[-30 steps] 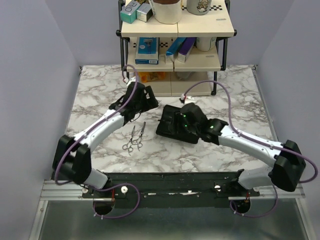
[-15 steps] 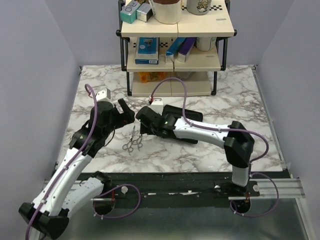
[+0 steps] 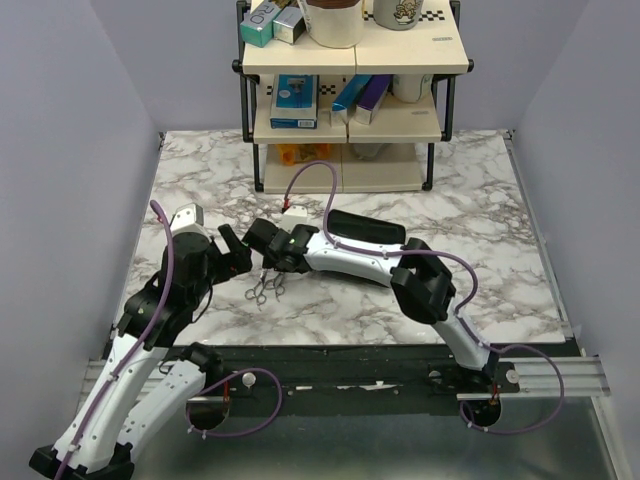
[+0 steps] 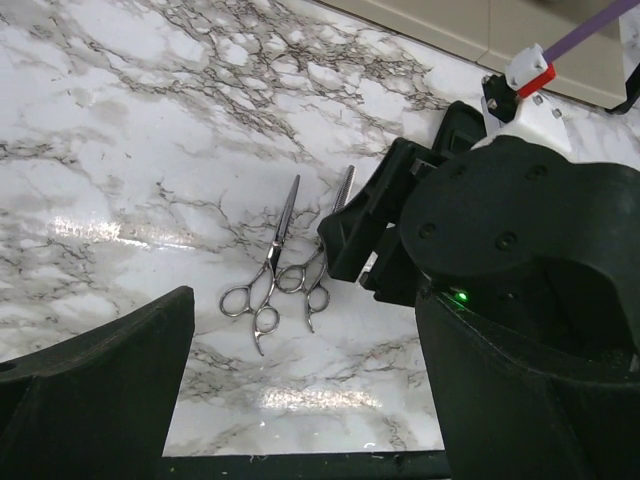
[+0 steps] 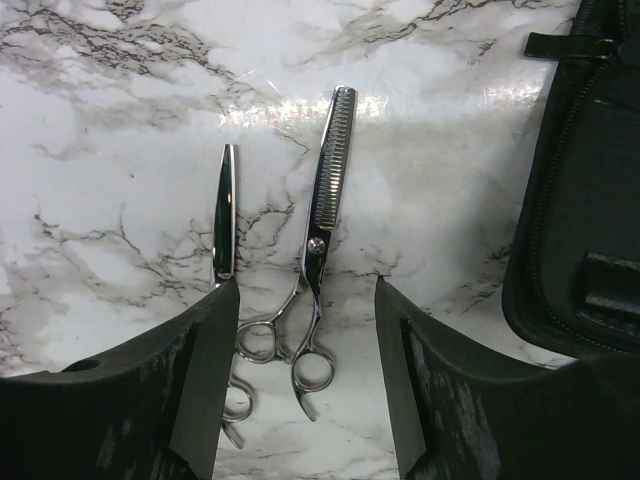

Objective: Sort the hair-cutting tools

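Two silver hair-cutting scissors lie side by side on the marble, blades pointing away from me: a plain pair (image 5: 225, 215) and, right of it, a thinning pair with a toothed blade (image 5: 325, 190). The top view shows both scissors (image 3: 266, 283), and so does the left wrist view (image 4: 290, 265). My right gripper (image 5: 305, 300) is open just above them, its fingers straddling the thinning pair's pivot and loops. From above, the right gripper (image 3: 270, 262) is at the blades' near end. My left gripper (image 3: 237, 254) is open and empty, just left of the scissors; in its own view the left gripper (image 4: 300, 400) stands short of the loops.
A flat black zip pouch (image 3: 365, 232) lies right of the scissors, under my right forearm; its edge (image 5: 590, 200) is close to the right finger. A cream shelf unit (image 3: 350, 120) with boxes and mugs stands at the back. The right gripper body (image 4: 500, 230) crowds the left wrist view.
The right gripper swung left from over the pouch to over the scissors. The left arm drew back toward the near left, its gripper staying open. The scissors have not moved.
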`<state>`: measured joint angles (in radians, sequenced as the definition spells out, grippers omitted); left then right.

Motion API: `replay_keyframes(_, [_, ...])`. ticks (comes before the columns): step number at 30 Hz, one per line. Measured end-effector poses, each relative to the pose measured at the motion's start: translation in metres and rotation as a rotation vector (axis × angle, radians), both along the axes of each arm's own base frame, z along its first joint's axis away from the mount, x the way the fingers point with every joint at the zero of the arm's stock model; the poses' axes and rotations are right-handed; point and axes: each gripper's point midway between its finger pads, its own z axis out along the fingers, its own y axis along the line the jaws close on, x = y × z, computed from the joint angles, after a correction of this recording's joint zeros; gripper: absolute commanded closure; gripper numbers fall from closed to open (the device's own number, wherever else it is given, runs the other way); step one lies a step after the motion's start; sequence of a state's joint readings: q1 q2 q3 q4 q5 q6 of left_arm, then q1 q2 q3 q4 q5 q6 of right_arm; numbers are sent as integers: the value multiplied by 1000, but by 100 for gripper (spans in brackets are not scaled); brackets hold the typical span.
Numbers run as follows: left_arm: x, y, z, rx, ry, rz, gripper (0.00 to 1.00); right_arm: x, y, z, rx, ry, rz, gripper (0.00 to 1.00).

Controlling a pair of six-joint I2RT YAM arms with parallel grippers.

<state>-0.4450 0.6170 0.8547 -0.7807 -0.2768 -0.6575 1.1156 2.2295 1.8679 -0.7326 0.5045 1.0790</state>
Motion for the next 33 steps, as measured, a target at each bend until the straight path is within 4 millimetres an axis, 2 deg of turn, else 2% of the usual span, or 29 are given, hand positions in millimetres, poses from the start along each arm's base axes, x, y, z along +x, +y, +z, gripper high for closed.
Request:
replay_keyframes(16, [-6, 4, 2, 15, -13, -10, 3, -3, -3, -37, -93, 63, -54, 35])
replay_keyframes(19, [-6, 4, 2, 16, -13, -11, 3, -1, 2, -37, -89, 62, -59, 36])
replay_keyframes(26, [-6, 5, 3, 23, -18, -15, 2, 1, 5, -40, -111, 62, -37, 55])
replay_keyframes(33, [-7, 5, 4, 27, -25, -19, 2, 0, 2, -41, -137, 62, -13, 61])
